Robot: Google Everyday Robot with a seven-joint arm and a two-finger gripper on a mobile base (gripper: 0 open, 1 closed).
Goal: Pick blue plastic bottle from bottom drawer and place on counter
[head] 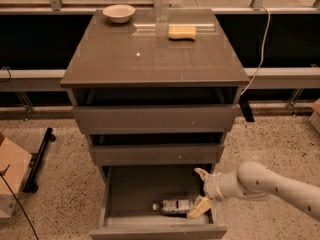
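The bottom drawer (125, 194) is pulled open. The blue plastic bottle (174, 206) lies on its side near the drawer's front, white cap to the left. My gripper (199, 193) reaches in from the right over the drawer's right side, open, its lower finger just right of the bottle and its upper finger further back. The bottle is not between the fingers. The counter (150, 59) is the cabinet's glossy top above.
On the counter stand a white bowl (119, 13), a tall clear water bottle (161, 1) and a yellow sponge (182, 32). Two drawers above are slightly open. A cardboard box (10, 176) and a black stand sit on the floor at left.
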